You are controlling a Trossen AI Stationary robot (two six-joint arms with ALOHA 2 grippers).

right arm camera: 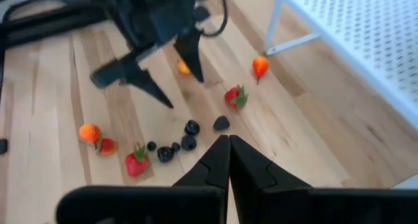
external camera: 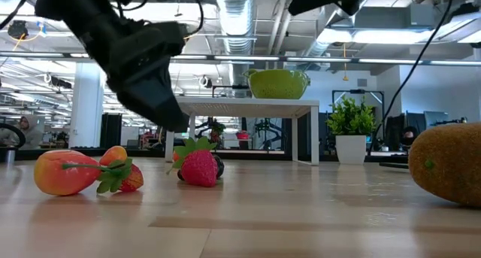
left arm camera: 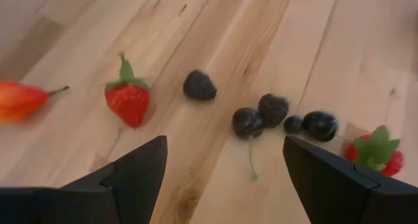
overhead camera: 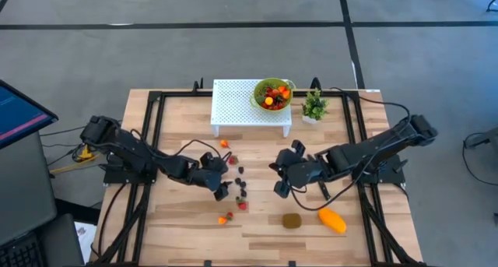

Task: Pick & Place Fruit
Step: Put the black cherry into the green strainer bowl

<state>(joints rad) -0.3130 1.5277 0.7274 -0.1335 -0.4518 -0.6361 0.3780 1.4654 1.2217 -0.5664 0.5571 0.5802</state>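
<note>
Small red, orange and dark berries (overhead camera: pixel 238 183) lie scattered on the wooden table between my two grippers. A brown kiwi (overhead camera: pixel 292 220) and an orange-yellow mango (overhead camera: pixel 332 219) lie nearer the front edge. My left gripper (overhead camera: pixel 222 191) is open and empty just left of the berries. In its wrist view (left arm camera: pixel 222 178) a strawberry (left arm camera: pixel 128 100) and dark berries (left arm camera: pixel 261 116) lie beyond the open fingers. My right gripper (overhead camera: pixel 278 187) is shut and empty right of the berries, with its fingers together in its wrist view (right arm camera: pixel 228 155).
A green bowl (overhead camera: pixel 272 93) holding fruit stands on a white perforated stand (overhead camera: pixel 233 103) at the far edge, with a small potted plant (overhead camera: pixel 314 105) to its right. An orange piece and a small strawberry lie near the front. A black frame (overhead camera: pixel 148 135) runs along the table's sides.
</note>
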